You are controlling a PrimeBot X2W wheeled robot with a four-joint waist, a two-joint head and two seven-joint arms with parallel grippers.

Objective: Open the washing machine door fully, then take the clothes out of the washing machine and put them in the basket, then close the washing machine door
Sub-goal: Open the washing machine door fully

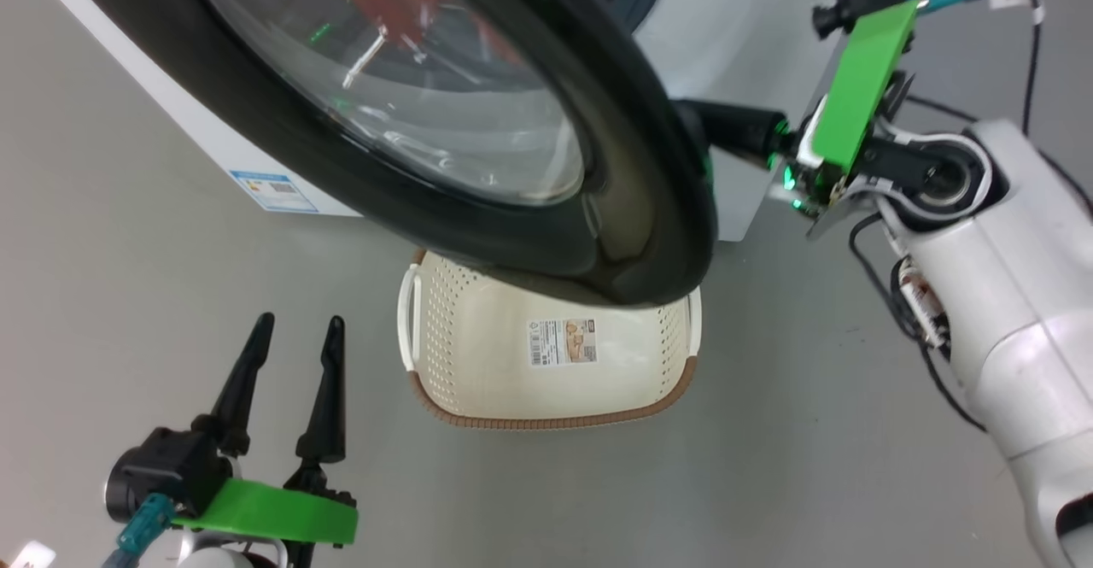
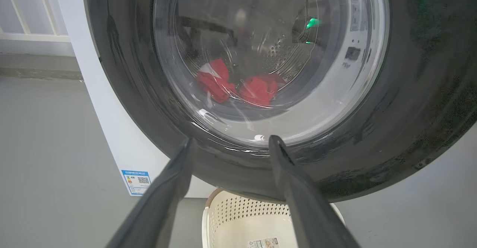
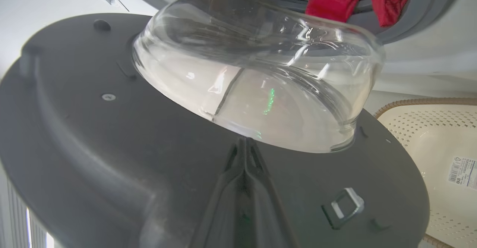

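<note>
Pinched together, the right gripper lies against the inner face of the door, nearer than the gaping left gripper.

left gripper spread, right gripper closed
</note>
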